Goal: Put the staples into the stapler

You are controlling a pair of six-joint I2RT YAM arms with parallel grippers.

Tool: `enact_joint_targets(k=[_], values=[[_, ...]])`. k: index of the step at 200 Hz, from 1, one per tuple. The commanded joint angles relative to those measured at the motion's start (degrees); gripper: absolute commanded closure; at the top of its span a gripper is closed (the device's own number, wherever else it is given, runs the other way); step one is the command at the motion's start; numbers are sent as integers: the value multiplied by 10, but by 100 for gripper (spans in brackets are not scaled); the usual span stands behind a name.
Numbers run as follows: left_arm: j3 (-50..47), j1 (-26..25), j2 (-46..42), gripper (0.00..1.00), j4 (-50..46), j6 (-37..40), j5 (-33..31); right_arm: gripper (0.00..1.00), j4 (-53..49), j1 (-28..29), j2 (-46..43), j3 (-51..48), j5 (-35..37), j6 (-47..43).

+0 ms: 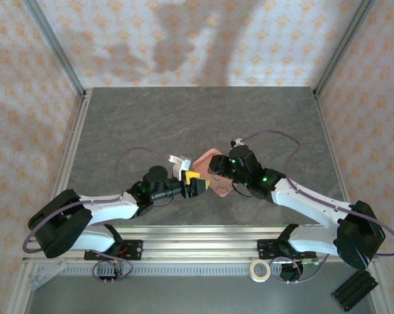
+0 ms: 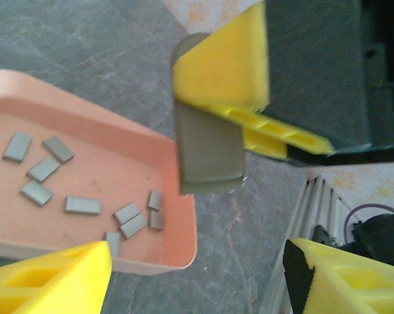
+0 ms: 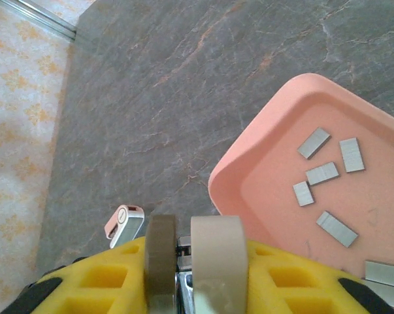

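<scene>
staples point(image 2: 82, 205): loose grey blocks lying flat on the floor of the pink tray point(image 2: 85, 114), scattered at odd angles. A few touch each other near the tray's near wall. The right wrist view shows more staples point(image 3: 322, 173) spread over the tray point(image 3: 249, 157) floor.

stapler point(image 3: 125, 222): on the table, outside the tray. Only its pink-and-white end shows here, just beside the right gripper's yellow fingers on the side away from the tray. Whether it touches them can't be told. In the top view the stapler point(image 1: 177, 161) can't be made out.

right gripper point(image 3: 182, 226): pads close together with a thin slit between them, at the tray's rim. Something silvery sits lower in the slit. It could be a staple block or the gripper's own metal, so a clamp can't be confirmed. In the left wrist view its grey pad point(image 2: 206, 150) hangs over the table just past the tray's corner.

left gripper point(image 2: 197, 288): fingers wide apart, holding nothing, with the tray corner and table below. In the top view the left gripper point(image 1: 198, 185) faces the tray from the left, nose to nose with the right gripper point(image 1: 217, 171).

table point(image 1: 151, 118): grey marbled slab.
</scene>
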Motion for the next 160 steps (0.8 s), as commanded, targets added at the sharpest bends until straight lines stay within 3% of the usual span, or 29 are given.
enact_joint_targets(k=[1,160], values=[[21,-11,6,29,43,25,2,67,38,6,-1,10,13,15],[12,-26,18,37,90,29,-122,67,91,23,-32,-36,-35,45]])
